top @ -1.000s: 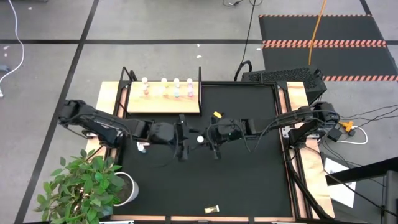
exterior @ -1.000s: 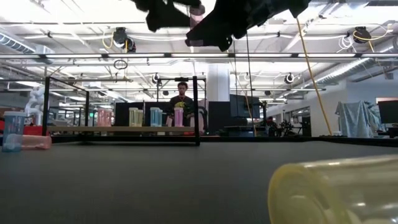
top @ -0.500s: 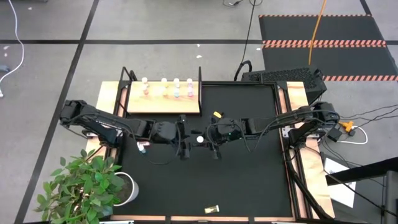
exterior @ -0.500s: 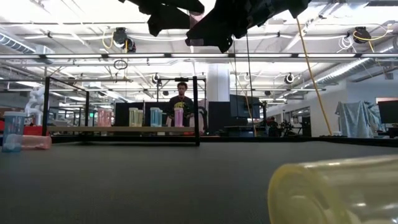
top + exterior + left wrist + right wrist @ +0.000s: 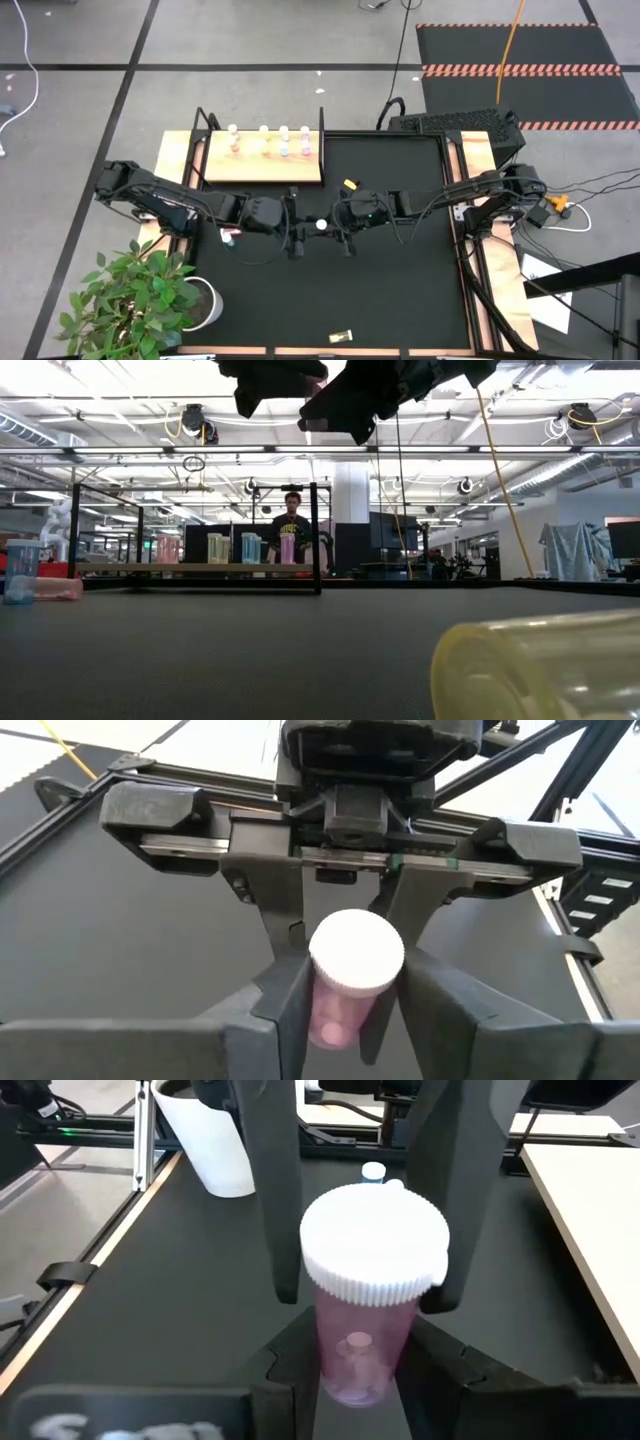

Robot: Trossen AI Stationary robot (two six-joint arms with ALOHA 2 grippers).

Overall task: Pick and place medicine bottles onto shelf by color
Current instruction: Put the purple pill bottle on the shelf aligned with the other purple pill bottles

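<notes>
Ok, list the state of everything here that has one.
pink bottle: held in the air between both tools
right tool: shut on the pink bottle
left tool: at the bottle's cap end
shelf bottles: upright in a row
yellow bottle: lying on its side

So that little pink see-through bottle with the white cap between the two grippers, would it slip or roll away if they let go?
The pink translucent bottle with the white ribbed cap looks smooth-sided, so it might slide between the fingers. It seems nearly empty, so probably light. Being round, it would likely roll on the black mat, as the yellow bottle lying on its side suggests.
</notes>
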